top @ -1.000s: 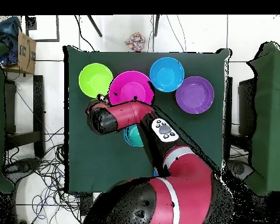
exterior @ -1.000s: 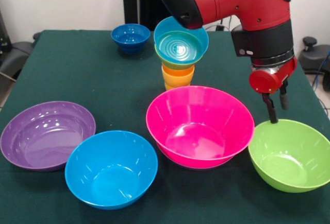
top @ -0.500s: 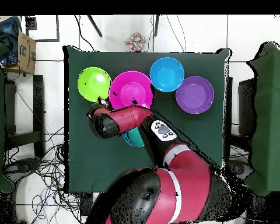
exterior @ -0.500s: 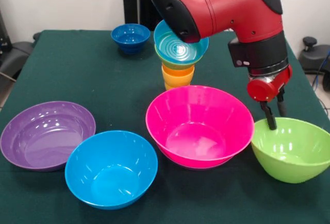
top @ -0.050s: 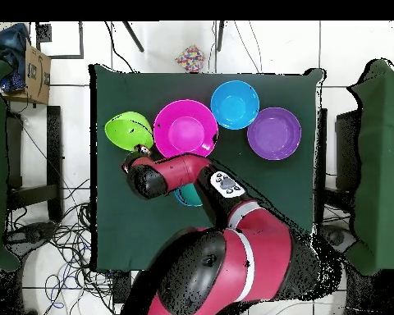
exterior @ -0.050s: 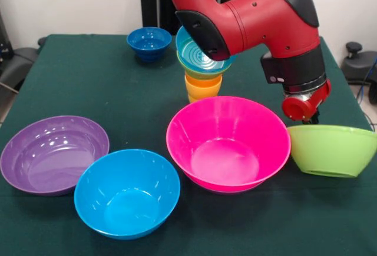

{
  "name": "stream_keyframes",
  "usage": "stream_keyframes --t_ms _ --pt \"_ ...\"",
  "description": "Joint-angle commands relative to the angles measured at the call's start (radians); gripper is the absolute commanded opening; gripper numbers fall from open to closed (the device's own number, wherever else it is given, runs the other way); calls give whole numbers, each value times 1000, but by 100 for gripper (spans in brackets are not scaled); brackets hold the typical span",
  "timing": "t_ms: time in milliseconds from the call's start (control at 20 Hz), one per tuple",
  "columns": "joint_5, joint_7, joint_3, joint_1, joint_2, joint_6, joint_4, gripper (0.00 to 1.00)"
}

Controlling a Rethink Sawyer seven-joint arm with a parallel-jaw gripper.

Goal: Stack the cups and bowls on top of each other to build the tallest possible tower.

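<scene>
A: Five loose bowls sit on the dark green worktop (exterior @ -0.050s: pixel 76 85). What are they?

B: A large purple bowl (exterior @ -0.050s: pixel 54 153) at near left, a large blue bowl (exterior @ -0.050s: pixel 127 192) beside it, a large pink bowl (exterior @ -0.050s: pixel 228 143) in the middle, a large green bowl (exterior @ -0.050s: pixel 331 149) at right, and a small dark blue bowl (exterior @ -0.050s: pixel 149 43) far back.

A: Where is the tower (exterior @ -0.050s: pixel 204 67)?

B: Behind the pink bowl: orange and yellow-orange cups (exterior @ -0.050s: pixel 203 87) nested, a small green bowl, then a light blue one on top.

A: And the pincer (exterior @ -0.050s: pixel 310 118)?

B: It is at the green bowl's far rim. That bowl is tilted, its opening turned away. Whether the pincer grips the rim, I cannot tell.
</scene>
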Motion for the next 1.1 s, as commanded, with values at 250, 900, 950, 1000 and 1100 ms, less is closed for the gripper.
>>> stream_keyframes --t_ms 250,900,950,1000,1100 --pt "-26 77 15 -18 22 61 -58 0" --pt "77 126 -12 25 -132 196 -15 0" --pt "87 126 -11 27 -142 209 -16 0" --pt "97 126 -10 29 -151 222 -16 0" --pt "115 124 -1 27 -164 241 -14 0"
